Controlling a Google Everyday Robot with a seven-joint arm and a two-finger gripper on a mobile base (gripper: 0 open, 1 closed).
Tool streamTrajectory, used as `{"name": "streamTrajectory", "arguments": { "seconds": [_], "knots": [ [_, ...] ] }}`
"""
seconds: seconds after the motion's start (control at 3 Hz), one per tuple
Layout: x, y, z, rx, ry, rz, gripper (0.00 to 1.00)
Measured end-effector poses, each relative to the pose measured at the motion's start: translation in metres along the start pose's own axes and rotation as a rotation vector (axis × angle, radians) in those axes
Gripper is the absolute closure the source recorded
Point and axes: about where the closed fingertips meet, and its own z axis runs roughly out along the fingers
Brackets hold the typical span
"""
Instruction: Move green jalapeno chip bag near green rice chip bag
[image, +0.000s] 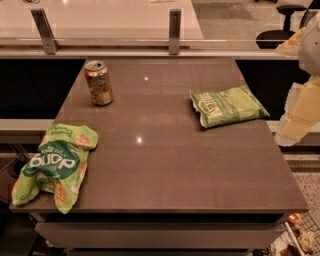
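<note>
The green jalapeno chip bag (228, 106) is small and pale green with white block lettering. It lies flat on the right part of the brown table (165, 165). The green rice chip bag (54, 167) is larger and bright green with a dark oval logo and orange chip pictures. It lies crumpled at the table's front left corner, partly over the edge. My gripper (300, 117) hangs at the right edge of the view, beside the table and just right of the jalapeno bag, apart from it.
An orange drink can (99, 82) stands upright at the table's back left. A glass railing with metal posts (174, 31) runs behind the table. An office chair (287, 20) stands far back right. Some objects (299, 237) lie on the floor at lower right.
</note>
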Motion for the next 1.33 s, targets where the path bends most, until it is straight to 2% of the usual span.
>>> {"name": "streamTrajectory", "arguments": {
  "seconds": [0.33,0.67,1.0,1.33],
  "knots": [
    [0.0,0.0,0.0,0.0,0.0,0.0,0.0],
    [0.003,-0.011,0.005,0.012,0.024,0.019,0.0],
    [0.008,-0.033,0.016,0.021,0.024,0.035,0.0],
    [0.013,-0.055,0.03,0.029,-0.01,0.047,0.0]
  ]
}}
